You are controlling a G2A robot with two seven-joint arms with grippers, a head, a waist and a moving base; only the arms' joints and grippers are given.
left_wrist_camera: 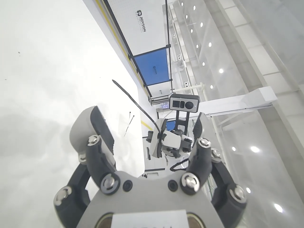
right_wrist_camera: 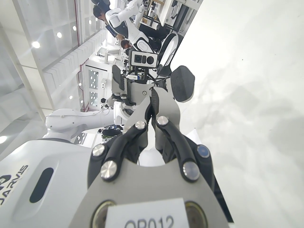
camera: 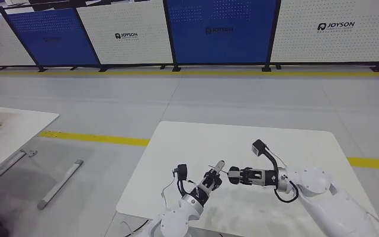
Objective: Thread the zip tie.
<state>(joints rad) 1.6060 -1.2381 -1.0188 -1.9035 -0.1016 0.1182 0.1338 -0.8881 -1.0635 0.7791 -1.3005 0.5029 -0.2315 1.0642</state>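
Observation:
My right gripper (right_wrist_camera: 150, 96) is shut on one end of a black zip tie (left_wrist_camera: 135, 102). The tie's free tail arcs up and away from the right gripper (left_wrist_camera: 158, 138), over the white table (camera: 249, 142). My left gripper (left_wrist_camera: 147, 117) is open and faces the right one head-on, a short way off. Its two padded fingers (right_wrist_camera: 182, 84) stand wide apart, and nothing is held between them. In the top view the left gripper (camera: 216, 173) and the right gripper (camera: 232, 175) nearly meet tip to tip above the near part of the table.
Two loose black zip ties (left_wrist_camera: 129, 122) lie on the table beyond the grippers. A second white table (camera: 23, 124) stands off to the left across the grey floor. Blue and white panels (camera: 219, 29) line the far side.

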